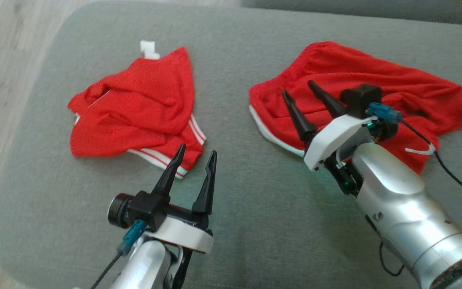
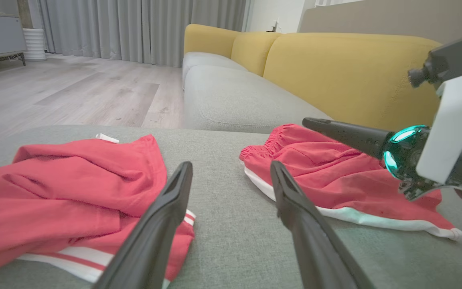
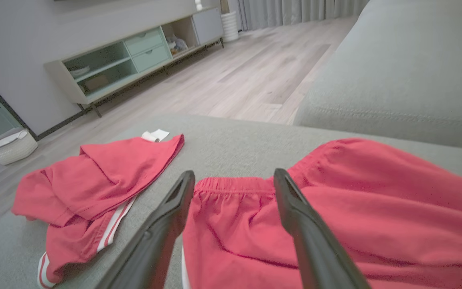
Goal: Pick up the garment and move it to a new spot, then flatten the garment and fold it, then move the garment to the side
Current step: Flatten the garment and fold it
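Two red garments lie on a grey-green cushion (image 1: 231, 208). A crumpled red garment with white stripes and a white tag (image 1: 134, 112) (image 2: 66, 196) (image 3: 94, 188) is at the left. Red shorts with a white hem (image 1: 367, 92) (image 2: 335, 180) (image 3: 355, 216) are spread at the right. My left gripper (image 1: 197, 154) (image 2: 231, 166) stands open just in front of the striped garment's near corner, holding nothing. My right gripper (image 1: 299, 88) (image 3: 234, 176) hangs open over the shorts' elastic waistband, its fingers empty.
The cushion's left edge drops to a pale wooden floor (image 1: 2, 80). Beyond it runs a sofa with a grey seat (image 2: 235, 96) and yellow backrests (image 2: 347, 68). A low sideboard (image 3: 134, 56) and a white basket (image 3: 10, 146) stand across the floor.
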